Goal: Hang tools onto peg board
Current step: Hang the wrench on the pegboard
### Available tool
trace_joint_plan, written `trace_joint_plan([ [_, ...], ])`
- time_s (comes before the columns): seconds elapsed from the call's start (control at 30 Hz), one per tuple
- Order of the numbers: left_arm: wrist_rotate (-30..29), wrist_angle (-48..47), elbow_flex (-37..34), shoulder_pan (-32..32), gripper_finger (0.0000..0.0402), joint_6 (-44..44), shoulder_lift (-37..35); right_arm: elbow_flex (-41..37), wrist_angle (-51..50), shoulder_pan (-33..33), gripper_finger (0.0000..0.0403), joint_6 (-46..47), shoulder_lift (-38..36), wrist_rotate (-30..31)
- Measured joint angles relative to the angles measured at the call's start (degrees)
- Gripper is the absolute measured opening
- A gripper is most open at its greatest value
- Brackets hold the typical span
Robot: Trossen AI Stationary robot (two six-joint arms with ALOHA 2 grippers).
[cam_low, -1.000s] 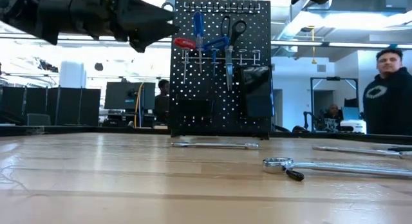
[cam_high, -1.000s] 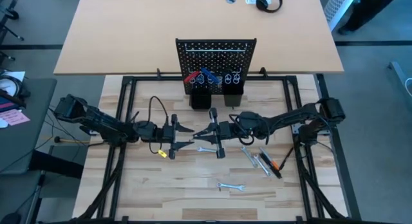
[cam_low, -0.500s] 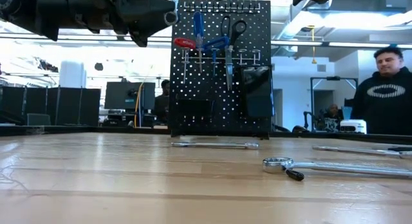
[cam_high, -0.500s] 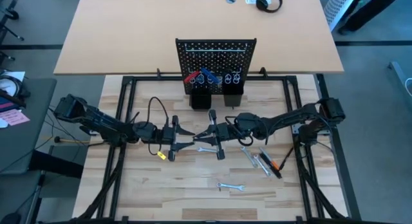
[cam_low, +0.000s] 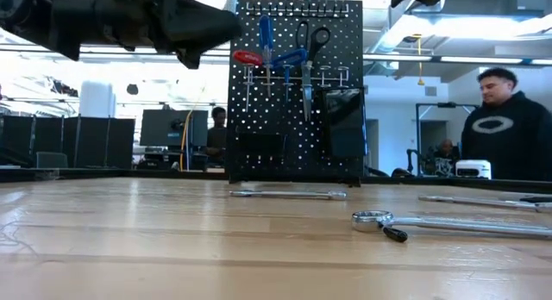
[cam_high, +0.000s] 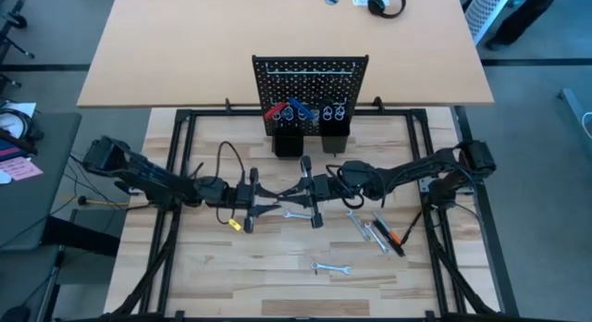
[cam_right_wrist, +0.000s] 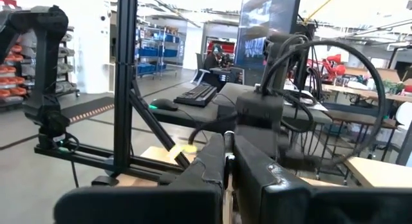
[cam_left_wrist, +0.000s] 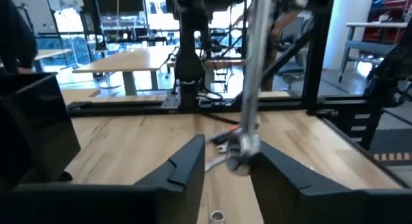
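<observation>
High view: the two arms meet nose to nose over the table's middle, in front of the peg board [cam_high: 310, 80]. The right gripper [cam_high: 298, 190] holds a silver wrench [cam_high: 301, 187], and the left gripper [cam_high: 266, 198] reaches in towards it — apparently a handover. Other loose wrenches [cam_high: 330, 267] lie on the wooden table [cam_high: 222, 266], nearer the front.

Low view: the board stands upright with scissors [cam_low: 311, 37] and blue- and red-handled tools already hung; a wrench [cam_low: 448, 222] rests in the foreground.

Left wrist view: the left fingers [cam_left_wrist: 187, 166] stand partly apart, with the wrench's shaft [cam_left_wrist: 250, 89] hanging in line with the right-hand finger's tip, its ring end low. No firm contact shows yet.

Right wrist view: the right fingers [cam_right_wrist: 212, 163] are pressed nearly together on something thin.

To do this well, I judge the left should close squarely on the shaft just above the ring — and the right release only once that grip is firm.
</observation>
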Motion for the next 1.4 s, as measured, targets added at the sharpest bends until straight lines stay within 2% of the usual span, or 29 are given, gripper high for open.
trace_joint_plan([
  [0.1, -0.4, 0.1, 2.1, 0.0, 0.0131, 0.8, 3.7, 0.0, -0.2, 0.0, 0.0022, 0.4, 0.0, 0.0],
  [0.23, -0.3, -1.1, 4.3, -0.4, 0.0124, 1.5, 6.3, 0.0, -1.5, 0.0, 0.0022, 0.1, 0.0, 0.0],
  [0.53, -0.2, -6.0, 4.5, -0.6, 0.0110, 0.3, 3.1, 0.0, -3.8, 0.0, 0.0023, 0.1, 0.0, 0.0],
  [0.73, -3.3, -8.1, 4.5, -0.6, 0.0107, -0.5, 2.2, 0.0, -4.0, -0.1, 0.0023, 0.4, 0.0, 0.3],
  [0.83, -4.0, -8.5, 4.5, -1.2, 0.0083, 1.0, 2.2, 0.0, -4.0, -0.1, 0.0023, 0.4, 0.0, 0.4],
  [0.97, -5.4, -8.5, 4.5, -2.6, 0.0017, 3.6, 2.2, 0.0, -4.2, -0.1, 0.0026, 0.7, 0.0, 0.9],
  [1.4, -5.6, -7.2, 4.5, -3.6, 0.0004, 3.1, 2.3, 0.1, -7.0, -0.4, 0.0052, 1.9, -0.1, 0.4],
])
